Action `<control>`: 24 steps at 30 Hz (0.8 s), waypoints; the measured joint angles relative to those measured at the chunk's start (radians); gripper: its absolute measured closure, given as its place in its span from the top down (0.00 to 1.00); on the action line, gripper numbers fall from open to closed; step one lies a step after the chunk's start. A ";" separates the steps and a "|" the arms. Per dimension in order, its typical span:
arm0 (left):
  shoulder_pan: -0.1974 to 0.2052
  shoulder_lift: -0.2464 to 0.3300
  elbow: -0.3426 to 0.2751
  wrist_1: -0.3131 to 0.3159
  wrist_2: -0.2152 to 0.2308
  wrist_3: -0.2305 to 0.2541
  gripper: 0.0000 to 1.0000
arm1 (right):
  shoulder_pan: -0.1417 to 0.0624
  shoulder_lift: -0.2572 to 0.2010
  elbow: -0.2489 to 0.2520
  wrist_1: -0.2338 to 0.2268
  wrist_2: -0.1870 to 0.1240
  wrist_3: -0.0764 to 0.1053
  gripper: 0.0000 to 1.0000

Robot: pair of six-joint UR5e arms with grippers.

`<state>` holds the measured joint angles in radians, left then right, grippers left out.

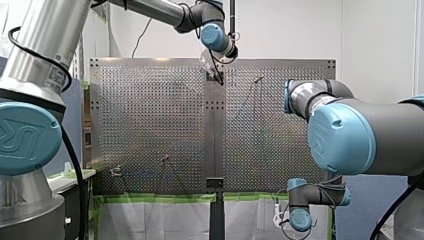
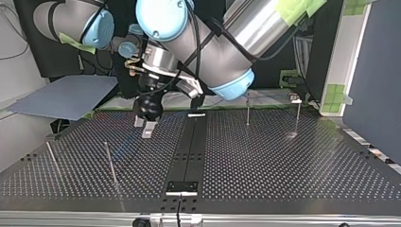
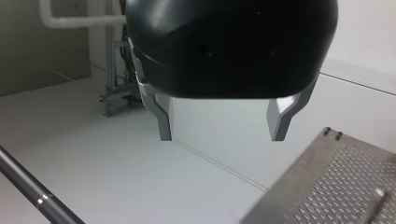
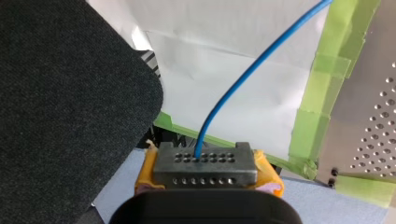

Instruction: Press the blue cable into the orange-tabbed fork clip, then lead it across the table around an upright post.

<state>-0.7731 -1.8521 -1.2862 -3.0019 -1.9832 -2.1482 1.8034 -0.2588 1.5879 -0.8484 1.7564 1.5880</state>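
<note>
one blue cable [image 4: 243,79], two pincers [image 3: 222,126] [image 4: 205,163]

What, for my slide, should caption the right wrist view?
Right gripper shut on the blue cable near the taped table.

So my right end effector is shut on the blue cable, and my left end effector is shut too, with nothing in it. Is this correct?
Not quite. My left end effector is open, not shut, with nothing in it; the left wrist view shows this. The rest holds: my right end effector is shut on the blue cable.
</note>
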 joint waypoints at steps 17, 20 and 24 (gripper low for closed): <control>-0.002 -0.005 -0.147 0.147 -0.048 0.061 0.98 | 0.005 -0.009 0.000 0.006 0.000 0.000 0.00; -0.002 -0.005 -0.174 0.174 -0.055 0.071 0.98 | 0.006 -0.009 0.000 0.006 0.000 0.000 0.00; -0.002 -0.005 -0.210 0.210 -0.057 0.078 0.98 | 0.006 -0.010 0.000 0.006 0.000 0.000 0.00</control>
<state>-0.7748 -1.8566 -1.4961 -2.7920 -2.0401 -2.0706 1.8093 -0.2685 1.5881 -0.8423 1.7566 1.5880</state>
